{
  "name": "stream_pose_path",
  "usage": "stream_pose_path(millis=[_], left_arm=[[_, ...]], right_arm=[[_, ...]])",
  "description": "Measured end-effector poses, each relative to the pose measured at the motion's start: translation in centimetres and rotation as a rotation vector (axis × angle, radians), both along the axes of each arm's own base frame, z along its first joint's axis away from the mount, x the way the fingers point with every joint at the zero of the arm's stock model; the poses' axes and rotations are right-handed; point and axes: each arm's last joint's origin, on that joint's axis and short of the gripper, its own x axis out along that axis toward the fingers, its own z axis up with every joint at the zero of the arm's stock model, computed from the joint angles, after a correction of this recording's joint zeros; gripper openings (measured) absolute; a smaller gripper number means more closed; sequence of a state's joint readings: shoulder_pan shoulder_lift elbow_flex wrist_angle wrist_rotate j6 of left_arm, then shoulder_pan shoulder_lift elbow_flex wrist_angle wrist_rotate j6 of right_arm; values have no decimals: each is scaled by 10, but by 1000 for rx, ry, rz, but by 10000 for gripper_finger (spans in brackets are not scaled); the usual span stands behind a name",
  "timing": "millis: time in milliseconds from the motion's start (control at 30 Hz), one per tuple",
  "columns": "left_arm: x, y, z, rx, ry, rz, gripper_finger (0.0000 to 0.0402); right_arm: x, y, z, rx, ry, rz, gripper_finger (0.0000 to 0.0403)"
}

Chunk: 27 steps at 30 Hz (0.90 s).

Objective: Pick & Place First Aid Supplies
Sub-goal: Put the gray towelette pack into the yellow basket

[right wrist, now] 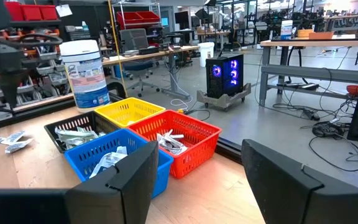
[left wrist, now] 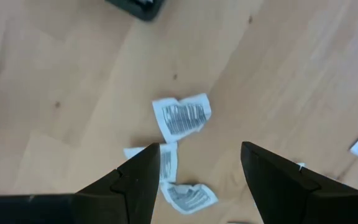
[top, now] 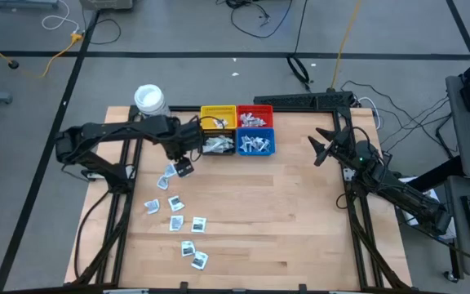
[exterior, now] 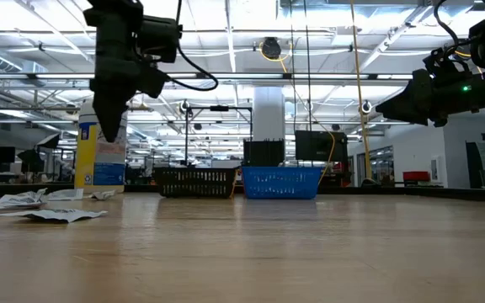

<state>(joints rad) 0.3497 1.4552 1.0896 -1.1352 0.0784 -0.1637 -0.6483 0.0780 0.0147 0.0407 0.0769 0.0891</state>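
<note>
With our left gripper (left wrist: pixel 194 168) spread empty above the crumpled packet (left wrist: pixel 181 117), we should centre it, descend straight, then pinch; our right gripper (top: pixel 323 149) waits open.

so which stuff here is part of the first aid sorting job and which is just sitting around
Part of the job:
loose packets on the table
left gripper, open above them

Just there:
white-lidded jar
yellow bin
right gripper, waiting

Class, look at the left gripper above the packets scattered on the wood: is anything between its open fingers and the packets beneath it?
Nothing visible. The left gripper hangs open over bare table, with the creased packet lying uncovered directly beneath.
</note>
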Motion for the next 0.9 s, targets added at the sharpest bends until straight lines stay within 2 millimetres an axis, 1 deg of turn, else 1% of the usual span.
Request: stream_pose_path(millis=[133,233,500,600,900], left_arm=[[-3,-5,-4,-5,15,-17,230],[-5,-9,-11,-10,30,-31,230],[-8,-23,-42,-9,26,-66,230],[-4,-27,-53,8,12,-74,230],[5,-28,-87,55,27,-108,230]], right_arm=[[0,0,0,0,0,0,228],[0,0,0,0,0,0,228],[0,0,0,0,0,0,228],[0,0,0,0,0,0,228],[0,0,0,0,0,0,228]])
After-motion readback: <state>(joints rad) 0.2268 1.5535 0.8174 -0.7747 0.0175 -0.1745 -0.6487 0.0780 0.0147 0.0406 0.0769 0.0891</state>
